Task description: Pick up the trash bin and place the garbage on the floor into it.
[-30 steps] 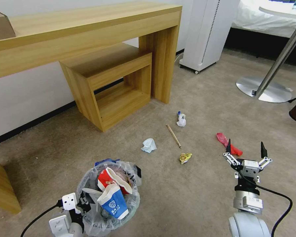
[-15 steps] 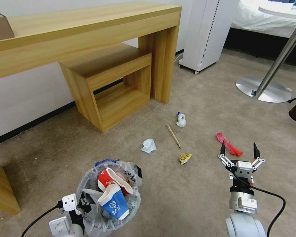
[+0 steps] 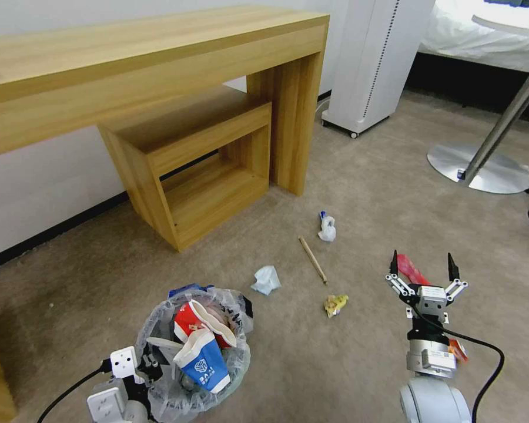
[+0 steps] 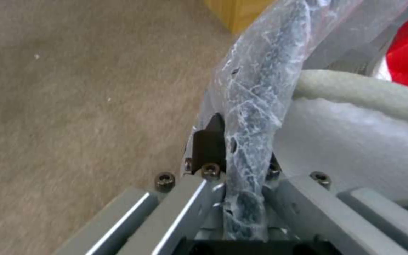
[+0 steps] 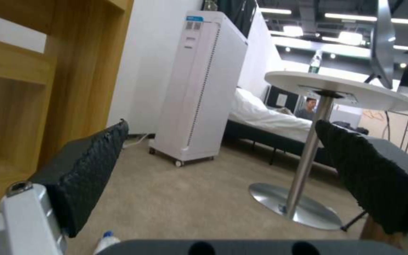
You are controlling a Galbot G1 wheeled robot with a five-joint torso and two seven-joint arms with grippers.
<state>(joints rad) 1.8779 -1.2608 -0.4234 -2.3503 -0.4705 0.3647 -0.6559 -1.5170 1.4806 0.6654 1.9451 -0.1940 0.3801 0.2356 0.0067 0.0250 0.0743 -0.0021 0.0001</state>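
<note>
The trash bin (image 3: 158, 329), a small light-coloured bin lined with a whitish bag, is at the lower left and holds a red paper cup (image 3: 188, 320) and a blue-white carton (image 3: 203, 361). My left gripper (image 3: 149, 369) is shut on its bagged rim (image 4: 256, 106), which sits clamped between the fingers (image 4: 209, 141). On the carpet lies garbage: a tissue wad (image 3: 266, 279), a wooden stick (image 3: 312, 259), a yellow wrapper (image 3: 335, 304), a small clear bottle (image 3: 327, 228) and a red wrapper (image 3: 413, 272). My right gripper (image 3: 422, 264) stands open over the red wrapper, nothing between its pads (image 5: 86, 170).
A long wooden desk (image 3: 158, 64) with a wooden stool (image 3: 188, 158) under it runs along the wall at the left. A white tower appliance on wheels (image 3: 373, 64), a round table's metal foot (image 3: 482, 170) and a bed (image 3: 482, 35) stand further back. Open carpet lies around the litter.
The whole picture has shifted, so the camera has moved. My right gripper has drawn a little to the left, staying open. The left gripper keeps its hold on the bin.
</note>
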